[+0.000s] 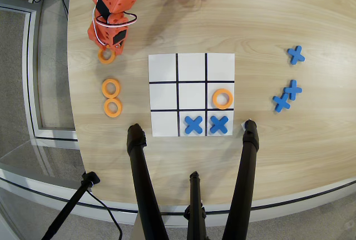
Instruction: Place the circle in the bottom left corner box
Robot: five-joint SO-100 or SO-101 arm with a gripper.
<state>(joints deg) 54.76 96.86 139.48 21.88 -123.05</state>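
In the overhead view the orange arm reaches down from the top edge over the upper left part of the wooden tabletop (267,23). Its end effector (107,50) points downward at an orange ring — the circle (106,55) — which lies just below the arm's body, partly covered along its top edge. The fingers are hidden beneath the wrist housing, so I cannot tell whether they are spread, pressed together or pinching the ring.

The circle sits on the bare wood, up and to the left of the white 3x3 board (192,62), well apart from the board's edge. 2 more orange rings lie lower on the left side of the tabletop: an upper ring (110,88) and a lower ring (113,107), touching or nearly touching each other.

On the board, a 4th orange ring (222,98) fills the middle-right cell. 2 blue X pieces occupy the bottom row — one in the bottom-middle cell (193,124), one in the bottom-right cell (219,124). The bottom left corner box (164,123) is plain white.

At the right side of the tabletop lie 3 spare blue X pieces: a single one (296,55) higher up, and a pair (287,96) overlapping below it. Black tripod legs (139,173) cross the lower part of the view.
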